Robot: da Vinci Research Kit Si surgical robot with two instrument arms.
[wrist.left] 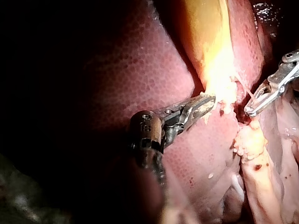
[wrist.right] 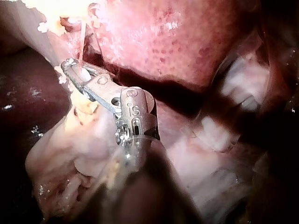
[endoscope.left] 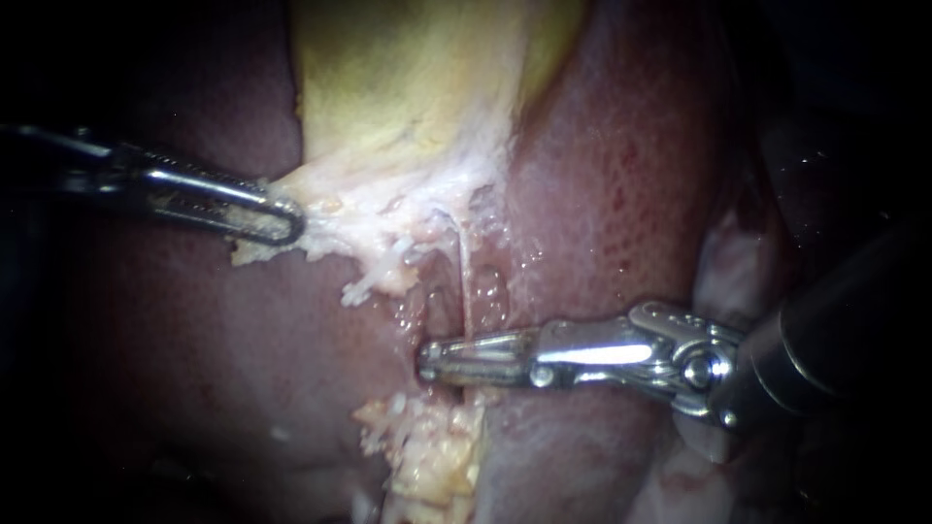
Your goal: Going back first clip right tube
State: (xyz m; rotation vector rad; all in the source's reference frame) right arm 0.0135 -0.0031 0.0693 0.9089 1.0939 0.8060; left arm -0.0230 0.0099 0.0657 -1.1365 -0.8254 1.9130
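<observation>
Tube, a thin pale strand, runs down the middle of the frame from the gallbladder to the right instrument. That instrument enters from the lower right and lies level across the liver. Its jaws stand narrowly apart, with the tube passing between them. At the upper left, the left instrument has its jaws clamped on pale tissue at the gallbladder's lower edge.

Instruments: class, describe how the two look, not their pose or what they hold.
Left instrument: dark shaft, slim silver jaws, one a slotted loop. Right instrument: thick dark shaft, shiny steel wrist with a round pin, long narrow jaws.
</observation>
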